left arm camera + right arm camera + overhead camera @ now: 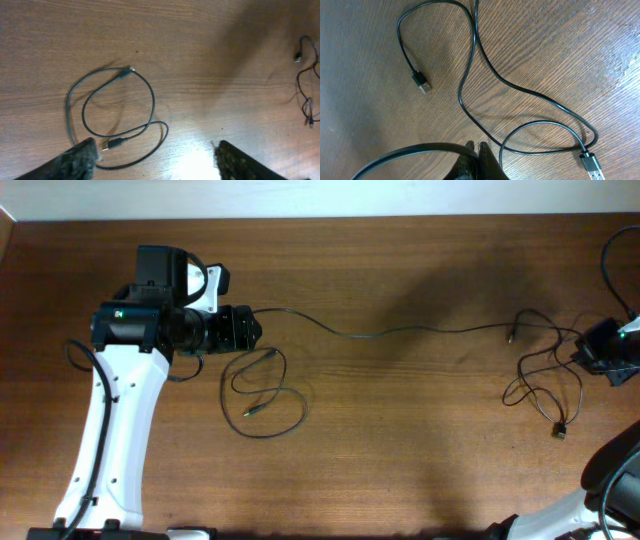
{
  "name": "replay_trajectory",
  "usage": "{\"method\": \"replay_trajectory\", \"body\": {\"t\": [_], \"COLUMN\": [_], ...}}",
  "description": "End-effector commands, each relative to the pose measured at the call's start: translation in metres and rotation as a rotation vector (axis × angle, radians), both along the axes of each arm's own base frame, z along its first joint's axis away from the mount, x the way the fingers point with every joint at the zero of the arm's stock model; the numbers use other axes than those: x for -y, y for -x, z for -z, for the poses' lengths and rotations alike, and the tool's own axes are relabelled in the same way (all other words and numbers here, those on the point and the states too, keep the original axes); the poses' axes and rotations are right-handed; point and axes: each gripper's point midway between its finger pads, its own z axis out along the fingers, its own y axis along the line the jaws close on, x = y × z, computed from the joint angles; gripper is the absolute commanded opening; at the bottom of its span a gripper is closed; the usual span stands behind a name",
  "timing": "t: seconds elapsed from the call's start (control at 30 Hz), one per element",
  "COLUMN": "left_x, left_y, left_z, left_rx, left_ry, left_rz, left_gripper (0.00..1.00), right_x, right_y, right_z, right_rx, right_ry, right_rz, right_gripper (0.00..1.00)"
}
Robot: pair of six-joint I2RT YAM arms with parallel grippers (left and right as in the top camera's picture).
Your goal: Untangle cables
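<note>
One thin dark cable lies in a loose double loop just right of my left gripper. In the left wrist view this loop lies on the wood with its USB plug beside the left finger; the left gripper is open and empty above it. A long cable runs from near the left gripper across to a sprawl of cables at the right. My right gripper sits at that sprawl. In the right wrist view it is shut on a black cable; another cable winds in front.
The brown wooden table carries everything. Two loose USB plugs lie near the right gripper. The white left arm stretches along the left side. The table's far edge meets a pale wall.
</note>
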Motion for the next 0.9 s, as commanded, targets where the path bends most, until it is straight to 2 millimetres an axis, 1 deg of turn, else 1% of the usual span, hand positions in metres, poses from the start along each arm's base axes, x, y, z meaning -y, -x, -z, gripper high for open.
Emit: {"method": "replay_trajectory", "body": {"t": [0.0,0.07,0.1,0.13,0.17,0.23,0.3,0.33,0.37,0.4,0.43,0.47,0.5,0.53,0.57,0.63,0.67,0.7,0.73,0.77,0.8,0.83,0.87], "left_x": [-0.006,-0.011,-0.019,-0.033,-0.045,-0.064,-0.063,-0.061,-0.057,-0.053,-0.051,-0.047,-0.043,-0.04,-0.038,-0.036,-0.036,-0.036,-0.036,-0.036,-0.036,-0.036,-0.036], "left_y": [0.0,0.001,0.003,0.007,0.012,0.017,0.015,0.014,0.013,0.011,0.008,0.005,0.003,0.0,-0.001,-0.003,-0.003,-0.003,-0.003,-0.003,-0.003,-0.003,-0.003], "left_z": [-0.004,-0.001,0.004,0.012,0.02,0.032,0.041,0.045,0.048,0.051,0.052,0.052,0.051,0.05,0.049,0.048,0.048,0.048,0.048,0.048,0.048,0.048,0.048], "left_rx": [0.014,0.002,-0.017,-0.06,-0.108,-0.176,-0.206,-0.218,-0.23,-0.237,-0.232,-0.226,-0.218,-0.209,-0.205,-0.197,-0.196,-0.196,-0.196,-0.196,-0.196,-0.194,-0.192], "left_ry": [-0.023,-0.045,-0.094,-0.156,-0.202,-0.28,-0.28,-0.27,-0.252,-0.232,-0.219,-0.197,-0.175,-0.157,-0.148,-0.136,-0.135,-0.135,-0.135,-0.137,-0.137,-0.139,-0.142], "left_rz": [-0.016,-0.027,-0.05,-0.106,-0.183,-0.293,-0.295,-0.288,-0.279,-0.27,-0.262,-0.255,-0.247,-0.242,-0.239,-0.234,-0.234,-0.234,-0.234,-0.232,-0.232,-0.226,-0.217], "left_gripper": [0.82,0.82,0.82,0.9,0.99,0.99,0.99,0.99,0.99,1.0,0.99,0.99,0.99,0.99,0.99,1.0,0.99,0.99,0.99,0.99,0.99,0.99,0.99], "right_x": [0.002,0.002,0.005,0.007,0.008,0.008,0.007,0.005,-0.002,-0.017,-0.036,-0.06,-0.078,-0.097,-0.115,-0.164,-0.186,-0.212,-0.227,-0.251,-0.26,-0.276,-0.284], "right_y": [0.002,0.002,0.004,0.005,0.006,0.006,0.007,0.007,0.008,0.007,0.004,0.002,0.0,-0.001,-0.004,-0.011,-0.014,-0.017,-0.019,-0.021,-0.022,-0.022,-0.021], "right_z": [0.002,0.002,0.003,0.003,0.004,0.004,0.004,0.004,0.003,0.002,-0.001,-0.005,-0.006,-0.007,-0.008,-0.011,-0.01,-0.011,-0.011,-0.011,-0.011,-0.012,-0.012], "right_rx": [-0.009,-0.01,-0.021,-0.031,-0.034,-0.034,-0.036,-0.039,-0.036,-0.031,-0.002,0.016,0.015,0.005,0.002,0.0,0.002,0.011,0.017,0.033,0.042,0.052,0.056], "right_ry": [0.007,0.009,0.026,0.04,0.044,0.043,0.042,0.032,-0.002,-0.059,-0.109,-0.162,-0.188,-0.211,-0.226,-0.254,-0.246,-0.237,-0.229,-0.22,-0.216,-0.211,-0.21], "right_rz": [0.011,0.008,0.013,0.016,0.018,0.017,0.017,0.016,0.006,-0.017,-0.112,-0.21,-0.263,-0.305,-0.347,-0.475,-0.538,-0.615,-0.66,-0.724,-0.75,-0.794,-0.817], "right_gripper": [0.27,0.27,0.25,0.2,0.2,0.2,0.2,0.23,0.38,0.6,0.71,0.82,0.89,0.92,0.93,0.94,0.95,0.96,0.96,0.99,0.99,0.99,0.99]}}
